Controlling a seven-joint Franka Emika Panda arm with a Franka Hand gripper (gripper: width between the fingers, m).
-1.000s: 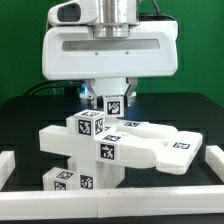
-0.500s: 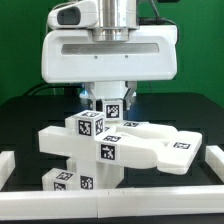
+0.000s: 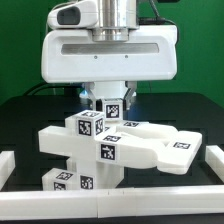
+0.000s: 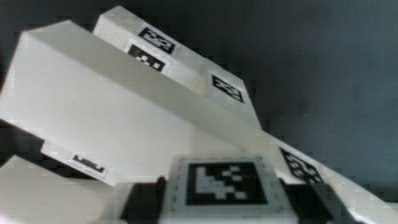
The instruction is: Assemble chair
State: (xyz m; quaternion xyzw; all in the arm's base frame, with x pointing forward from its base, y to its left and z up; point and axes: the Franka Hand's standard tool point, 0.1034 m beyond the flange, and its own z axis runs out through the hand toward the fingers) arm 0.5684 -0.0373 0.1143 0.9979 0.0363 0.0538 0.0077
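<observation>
White chair parts (image 3: 105, 150), stacked on black table (image 3: 25, 120).
My gripper (image 3: 112, 100) clasps a tagged post (image 3: 113, 105) above them.

A black table top (image 3: 25, 115) fills the ground. White border rails sit low: one at eight o'clock (image 3: 6, 165), one at four o'clock (image 3: 216, 160), another along six o'clock (image 3: 110, 207) (partly cropped).
</observation>
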